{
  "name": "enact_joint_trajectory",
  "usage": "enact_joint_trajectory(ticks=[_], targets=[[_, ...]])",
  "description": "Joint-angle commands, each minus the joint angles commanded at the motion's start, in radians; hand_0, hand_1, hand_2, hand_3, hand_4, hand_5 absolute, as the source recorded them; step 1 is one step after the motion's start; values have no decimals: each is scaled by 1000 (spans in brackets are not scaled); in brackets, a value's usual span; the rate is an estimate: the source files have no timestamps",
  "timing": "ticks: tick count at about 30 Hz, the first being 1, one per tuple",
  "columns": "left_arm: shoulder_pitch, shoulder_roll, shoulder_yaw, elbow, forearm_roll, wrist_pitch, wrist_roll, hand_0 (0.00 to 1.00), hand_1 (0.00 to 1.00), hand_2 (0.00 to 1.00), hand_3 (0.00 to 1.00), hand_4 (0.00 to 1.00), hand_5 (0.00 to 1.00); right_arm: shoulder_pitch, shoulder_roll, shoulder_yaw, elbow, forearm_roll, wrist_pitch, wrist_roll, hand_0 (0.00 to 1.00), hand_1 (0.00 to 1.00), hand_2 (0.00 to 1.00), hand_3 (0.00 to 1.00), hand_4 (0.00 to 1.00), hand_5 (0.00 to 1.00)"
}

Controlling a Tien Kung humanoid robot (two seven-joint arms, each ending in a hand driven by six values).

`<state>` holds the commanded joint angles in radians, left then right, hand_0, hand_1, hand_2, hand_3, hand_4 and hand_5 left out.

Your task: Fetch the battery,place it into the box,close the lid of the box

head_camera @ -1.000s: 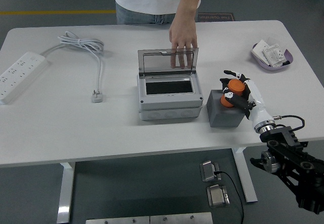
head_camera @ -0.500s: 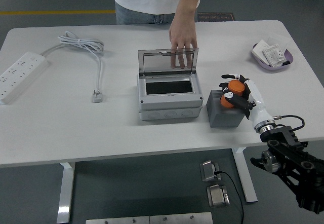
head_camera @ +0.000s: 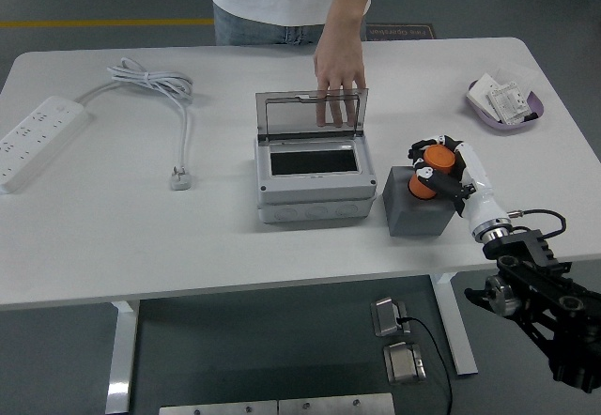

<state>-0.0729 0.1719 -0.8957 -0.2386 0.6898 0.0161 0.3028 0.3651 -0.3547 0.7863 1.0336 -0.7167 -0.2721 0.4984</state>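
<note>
An orange cylindrical battery stands on a dark grey block to the right of the box. My right hand has its fingers curled around the battery. The grey box sits mid-table with its clear lid raised upright and its dark opening showing. A person's hand at the far side holds the lid up from behind. My left arm does not show.
A white power strip with a coiled cable and plug lies at the left. A purple dish holding white packets sits at the far right. The table's right edge is near my right arm.
My right hand has closed tighter on the battery and stayed in place. The person's hand and the lid have not moved.
</note>
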Motion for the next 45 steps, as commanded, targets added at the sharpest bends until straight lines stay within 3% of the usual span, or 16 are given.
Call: enact_joint_trajectory(ticks=[2, 3, 8, 9, 14, 15, 20, 21, 26, 27, 38, 45], targets=[[0, 0, -1, 0, 1, 0, 0, 670, 712, 673, 624, 627, 213, 0, 0, 0, 1, 0, -2, 1, 782, 653, 443, 271, 205, 2], [0, 0, -1, 0, 2, 0, 0, 671, 712, 672, 624, 627, 213, 0, 0, 1, 1, -1, -3, 2, 764, 567, 360, 269, 148, 2], [1, 0, -4, 0, 6, 2, 1, 671, 712, 672, 624, 627, 213, 2, 0, 3, 4, -1, -6, 4, 764, 567, 360, 269, 148, 2], [1, 1, -5, 0, 6, 2, 1, 672, 712, 673, 624, 628, 214, 2, 0, 3, 4, -1, -7, 4, 600, 349, 418, 269, 161, 2], [1, 1, -7, 0, 9, 4, 1, 672, 712, 673, 624, 628, 214, 3, 0, 6, 5, -1, -6, 6, 600, 349, 418, 269, 161, 2], [1, 1, -7, 0, 9, 4, 1, 672, 712, 673, 624, 627, 212, 3, 0, 6, 5, -2, -6, 6, 506, 350, 462, 271, 158, 2], [2, 1, -9, 0, 12, 6, 1, 672, 712, 673, 624, 627, 212, 3, 0, 6, 7, -2, -6, 8, 506, 350, 462, 271, 158, 2], [2, 1, -9, 0, 13, 6, 1, 672, 713, 674, 624, 627, 212, 3, 0, 7, 7, -3, -6, 8, 352, 369, 485, 272, 150, 2], [3, 1, -12, 0, 17, 8, 0, 672, 713, 674, 624, 627, 212, 2, 0, 8, 8, -4, -6, 8, 352, 369, 485, 272, 150, 2], [3, 1, -12, 0, 18, 9, 0, 672, 715, 674, 624, 628, 212, 2, 0, 9, 9, -5, -6, 8, 284, 374, 495, 272, 142, 2], [2, 0, -17, 1, 27, 20, -5, 672, 717, 678, 624, 627, 210, 5, -1, 20, 22, -10, -8, 8, 248, 373, 503, 272, 134, 2], [3, -1, -20, 1, 30, 23, -5, 669, 723, 684, 624, 629, 210, 7, -9, 31, 63, -24, -14, 2, 214, 373, 505, 272, 129, 2]])
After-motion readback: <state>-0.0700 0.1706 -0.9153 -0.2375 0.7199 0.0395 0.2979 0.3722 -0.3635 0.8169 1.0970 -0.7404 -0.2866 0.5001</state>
